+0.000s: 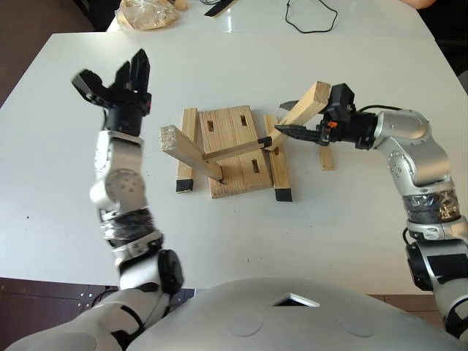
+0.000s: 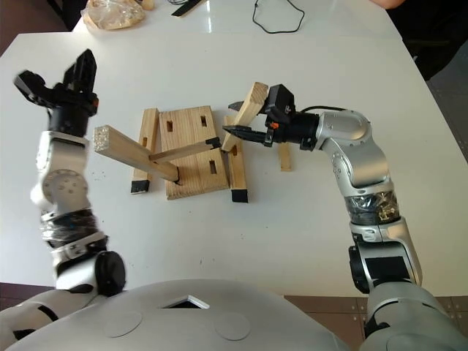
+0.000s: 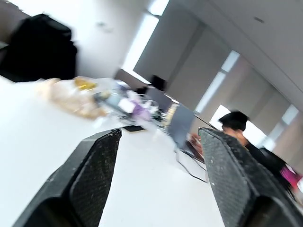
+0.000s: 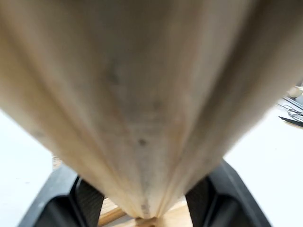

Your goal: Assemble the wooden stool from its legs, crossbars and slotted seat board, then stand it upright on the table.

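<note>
The slotted seat board (image 1: 235,139) lies flat on the white worktop (image 1: 351,234). One leg (image 1: 187,150) stands tilted in the board, its upper end leaning out over the board's left edge. A crossbar (image 1: 234,151) runs from this leg across the board to its right edge. The right gripper (image 1: 279,117) is closed on a second leg (image 1: 308,104), held slanted above the board's right side. Two further legs lie flat against the board, one on the left (image 1: 190,121) and one on the right (image 1: 279,174). A short bar (image 1: 327,157) lies right of the board. The left gripper (image 1: 110,67) is raised left of the board, fingers (image 3: 94,175) spread apart and holding nothing.
</note>
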Available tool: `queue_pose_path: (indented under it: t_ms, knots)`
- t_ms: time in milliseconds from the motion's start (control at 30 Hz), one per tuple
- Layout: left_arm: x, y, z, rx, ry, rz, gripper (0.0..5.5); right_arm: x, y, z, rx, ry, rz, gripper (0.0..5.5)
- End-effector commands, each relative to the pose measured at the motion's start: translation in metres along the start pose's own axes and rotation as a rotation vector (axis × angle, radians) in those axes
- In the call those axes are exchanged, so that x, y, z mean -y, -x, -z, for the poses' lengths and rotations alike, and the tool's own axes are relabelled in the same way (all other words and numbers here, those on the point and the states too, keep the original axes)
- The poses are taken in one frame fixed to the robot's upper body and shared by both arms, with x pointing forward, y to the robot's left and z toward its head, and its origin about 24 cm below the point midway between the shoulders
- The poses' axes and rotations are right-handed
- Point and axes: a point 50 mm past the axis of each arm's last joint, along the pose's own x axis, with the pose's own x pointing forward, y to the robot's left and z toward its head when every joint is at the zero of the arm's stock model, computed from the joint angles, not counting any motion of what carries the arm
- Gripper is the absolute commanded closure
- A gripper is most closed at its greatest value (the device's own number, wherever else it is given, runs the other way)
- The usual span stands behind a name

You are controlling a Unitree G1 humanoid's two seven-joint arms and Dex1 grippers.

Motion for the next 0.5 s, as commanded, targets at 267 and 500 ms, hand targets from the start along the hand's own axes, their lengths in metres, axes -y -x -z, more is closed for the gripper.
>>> queue_pose_path:
  t_ms: [267,500]
  knots:
    - [-0.015,0.001,-0.001,0.049,-0.047,-0.111,2.48,-0.004,0.004,-0.023,0.048,0.076,-0.094,3.46]
    - [-0.022,0.006,0.001,0.064,-0.041,-0.151,2.48,-0.007,-0.001,-0.026,0.104,0.026,-0.137,3.46]
